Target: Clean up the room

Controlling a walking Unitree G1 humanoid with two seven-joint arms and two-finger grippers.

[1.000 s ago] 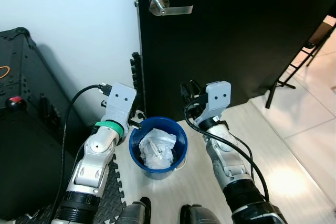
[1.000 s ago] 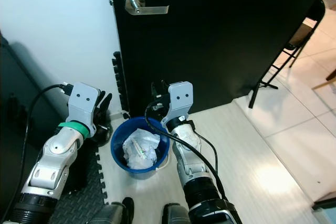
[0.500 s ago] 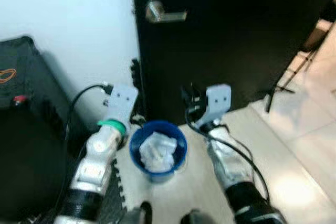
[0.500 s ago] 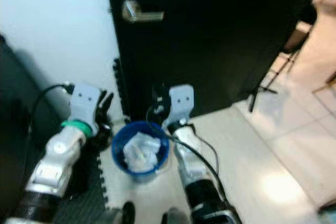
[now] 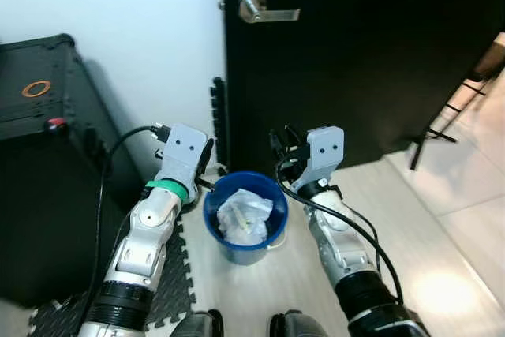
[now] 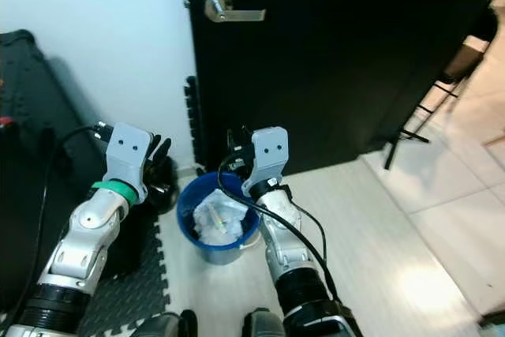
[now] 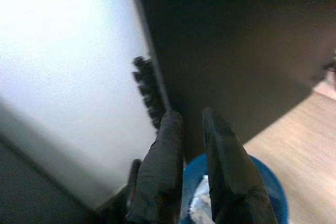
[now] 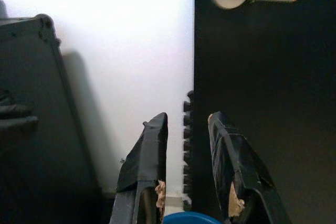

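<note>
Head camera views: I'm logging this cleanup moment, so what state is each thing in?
Black door: open, lever handle level.
Blue bucket: upright, holding crumpled white trash.
Left claw: empty, fingers slightly apart, left of the bucket.
Right claw: empty, fingers apart, right of the bucket.
Black case: closed, beside the wall.

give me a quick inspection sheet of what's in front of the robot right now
surface: pale wood-look floor, dark foam mat at left
job's things: round blue plastic bucket holding crumpled white paper
clutter: nothing seen
grippers: left gripper and right gripper raised either side of bucket, fingers slightly apart, empty
cables: black cable on left arm, another on right
surroundings: black door, silver lever handle, white wall, black case
</note>
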